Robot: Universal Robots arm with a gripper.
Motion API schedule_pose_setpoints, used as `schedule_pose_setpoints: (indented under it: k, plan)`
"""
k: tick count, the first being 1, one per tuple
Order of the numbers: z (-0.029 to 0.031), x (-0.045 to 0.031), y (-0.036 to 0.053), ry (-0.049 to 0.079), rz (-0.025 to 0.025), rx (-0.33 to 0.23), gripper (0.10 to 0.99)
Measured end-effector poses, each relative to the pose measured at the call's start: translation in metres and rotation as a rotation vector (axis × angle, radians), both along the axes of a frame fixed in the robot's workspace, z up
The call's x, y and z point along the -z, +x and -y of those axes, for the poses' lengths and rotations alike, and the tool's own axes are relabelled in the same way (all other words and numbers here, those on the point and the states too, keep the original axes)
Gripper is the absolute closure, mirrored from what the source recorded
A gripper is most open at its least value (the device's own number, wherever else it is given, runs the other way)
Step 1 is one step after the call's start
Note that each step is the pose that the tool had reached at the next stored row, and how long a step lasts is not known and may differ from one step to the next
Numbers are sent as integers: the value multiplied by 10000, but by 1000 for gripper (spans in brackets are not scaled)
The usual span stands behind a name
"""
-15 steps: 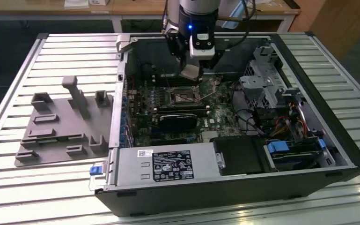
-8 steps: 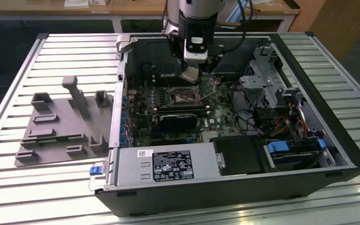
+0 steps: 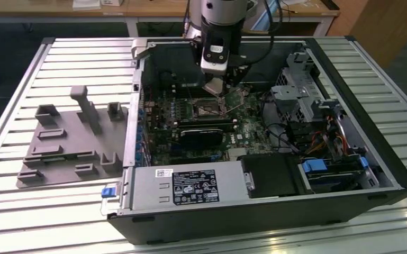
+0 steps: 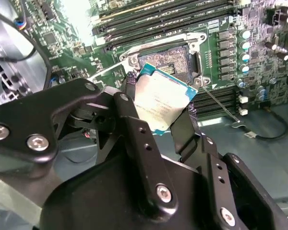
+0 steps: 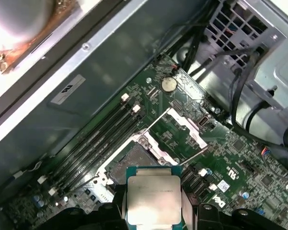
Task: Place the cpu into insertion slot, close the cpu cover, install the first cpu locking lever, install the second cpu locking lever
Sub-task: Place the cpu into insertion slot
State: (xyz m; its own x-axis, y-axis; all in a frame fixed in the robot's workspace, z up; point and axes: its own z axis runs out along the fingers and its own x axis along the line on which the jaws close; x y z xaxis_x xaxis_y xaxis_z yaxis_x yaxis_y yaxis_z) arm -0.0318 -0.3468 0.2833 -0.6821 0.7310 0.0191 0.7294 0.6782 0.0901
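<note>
My gripper point(image 4: 158, 101) is shut on the cpu point(image 4: 159, 99), a small square chip with a silver-grey top and green edge, held by two opposite sides between black fingers point(image 4: 134, 120). In the first wrist view the cpu point(image 5: 153, 191) hangs tilted just above the insertion slot point(image 5: 134, 160), apart from it. That slot point(image 4: 170, 60) lies bare, with a dark centre and a silvery rim. The cpu cover point(image 5: 186, 125) is swung open beside it. A thin wire locking lever point(image 4: 221, 106) sticks out, unlatched. In the exterior view the gripper point(image 3: 217, 89) hovers inside the open computer case over the slot point(image 3: 208, 110).
Long black memory slots point(image 5: 93, 143) run beside the socket. A black card point(image 3: 201, 136) lies just in front of the socket, and the power supply point(image 3: 182, 188) stands at the case's front. Cables and a drive cage point(image 3: 309, 100) crowd the exterior view's right. A grey moulded tray point(image 3: 69, 143) lies on the exterior view's left.
</note>
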Motion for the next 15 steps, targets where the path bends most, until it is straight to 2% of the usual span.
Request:
schedule_pose_setpoints:
  k: [15]
  plan:
    - [-20, 102, -114, -6, 0, 1408, 549]
